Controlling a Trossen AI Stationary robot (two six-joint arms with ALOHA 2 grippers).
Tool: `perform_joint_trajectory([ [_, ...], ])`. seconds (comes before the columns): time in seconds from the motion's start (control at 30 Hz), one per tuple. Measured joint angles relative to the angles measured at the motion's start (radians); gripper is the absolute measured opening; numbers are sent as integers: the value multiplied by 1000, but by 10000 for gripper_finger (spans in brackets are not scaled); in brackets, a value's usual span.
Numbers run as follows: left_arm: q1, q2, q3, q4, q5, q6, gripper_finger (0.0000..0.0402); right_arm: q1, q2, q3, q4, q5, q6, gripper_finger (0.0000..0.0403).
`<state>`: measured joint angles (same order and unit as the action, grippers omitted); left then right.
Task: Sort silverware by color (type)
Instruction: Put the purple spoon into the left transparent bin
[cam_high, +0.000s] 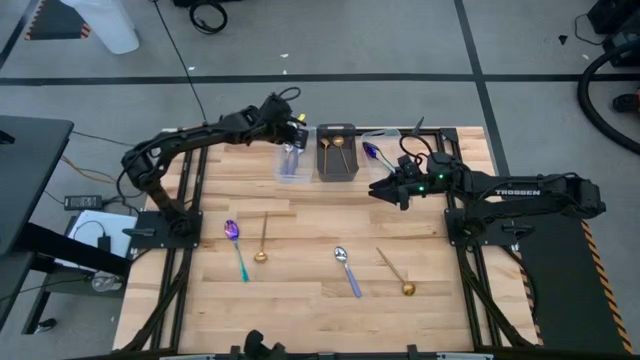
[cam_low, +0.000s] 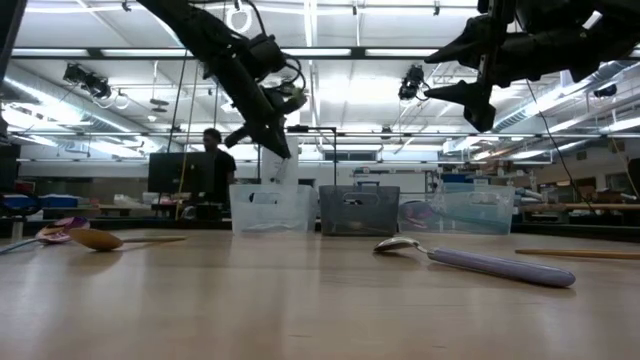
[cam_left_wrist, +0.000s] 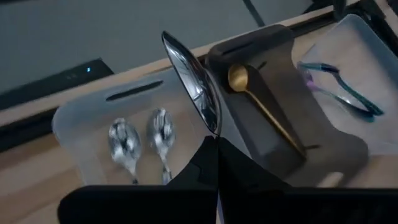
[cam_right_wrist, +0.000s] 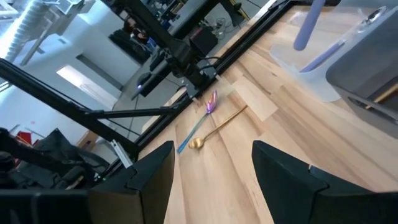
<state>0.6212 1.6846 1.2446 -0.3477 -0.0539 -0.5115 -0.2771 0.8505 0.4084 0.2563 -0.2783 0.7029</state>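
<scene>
My left gripper (cam_left_wrist: 216, 142) hangs over the far-middle row of bins, shut on a shiny silver spoon (cam_left_wrist: 194, 81). Below it, a clear bin (cam_high: 290, 163) holds two silver spoons (cam_left_wrist: 143, 140). Beside that stand a dark bin (cam_high: 336, 155) with two gold spoons (cam_left_wrist: 258, 102) and a clear bin (cam_high: 378, 150) with a rainbow spoon (cam_left_wrist: 339, 87). Lying flat on the table are a rainbow spoon (cam_high: 237, 245), a gold spoon (cam_high: 262, 240), a silver spoon (cam_high: 346, 270) and another gold spoon (cam_high: 395, 272). My right gripper (cam_high: 385, 190) hovers open near the right clear bin. My left gripper pinches the silver spoon just behind its bowl (cam_left_wrist: 214, 127) between its two shut fingers; the handle hangs below the gripper. The fingers slant down toward the far edge. The spoon's bowl sticks out past the fingertips, lifted clear above the clear bin.
The three bins stand side by side at the far edge of the wooden table (cam_high: 320, 310). Its near half shows bare wood around the four loose spoons. Arm bases and black frame rails line both sides. A person (cam_low: 215, 160) stands in the room beyond.
</scene>
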Motion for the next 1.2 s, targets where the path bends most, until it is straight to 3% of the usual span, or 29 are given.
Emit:
perform_joint_trajectory([
  [0.5, -3, 134, -1, -18, -34, 362, 1, -3, 0, -1, -34, 58, 53, 225],
  [1.2, -3, 191, 0, -101, -57, 314, 18, -3, 0, -1, -26, 103, 73, 225],
])
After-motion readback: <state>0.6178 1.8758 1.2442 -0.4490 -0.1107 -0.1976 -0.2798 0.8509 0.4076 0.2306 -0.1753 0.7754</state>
